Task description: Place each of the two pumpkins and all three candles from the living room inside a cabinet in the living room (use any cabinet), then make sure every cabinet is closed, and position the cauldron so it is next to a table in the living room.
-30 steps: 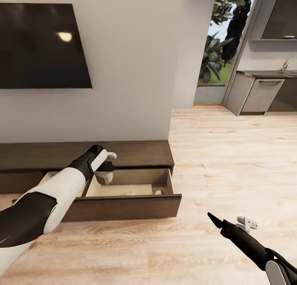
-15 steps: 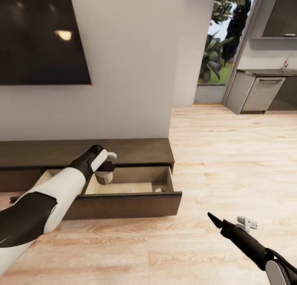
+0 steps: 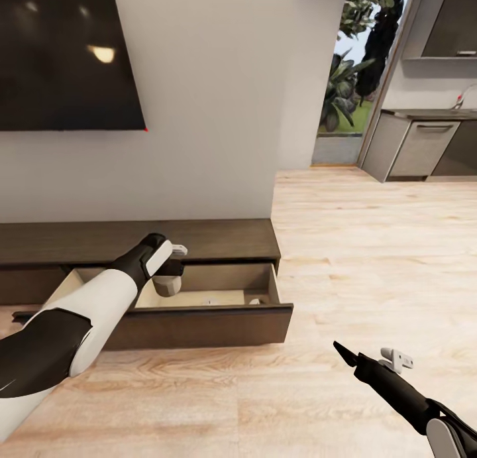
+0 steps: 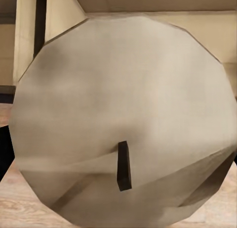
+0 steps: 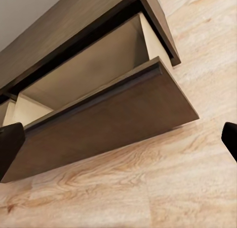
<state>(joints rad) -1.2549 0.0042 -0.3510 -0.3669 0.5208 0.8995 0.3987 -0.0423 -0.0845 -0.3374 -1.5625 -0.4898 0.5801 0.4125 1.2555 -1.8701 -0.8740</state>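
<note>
A beige-grey candle [image 3: 168,285] hangs over the left part of the open drawer [image 3: 199,325] of the long dark-brown cabinet [image 3: 218,240], with my left gripper [image 3: 169,278] shut on it. In the left wrist view the candle [image 4: 118,104] is seen close up end-on, its dark wick pointing at the camera. Two small pale things [image 3: 209,303] lie in the drawer, mostly hidden behind its front. My right gripper [image 3: 346,354] hovers low over the floor to the drawer's right, open, its fingertips [image 5: 10,144] wide apart and facing the drawer front [image 5: 113,134].
A dark TV [image 3: 66,54] hangs on the white wall above the cabinet. The wood floor [image 3: 364,246] runs right towards a kitchen with grey counters [image 3: 417,146] and a glass door showing plants [image 3: 344,93].
The whole picture has shifted a little, so the camera moved; the cabinet and TV sit slightly higher in view. Both arms keep their pose and the candle stays held.
</note>
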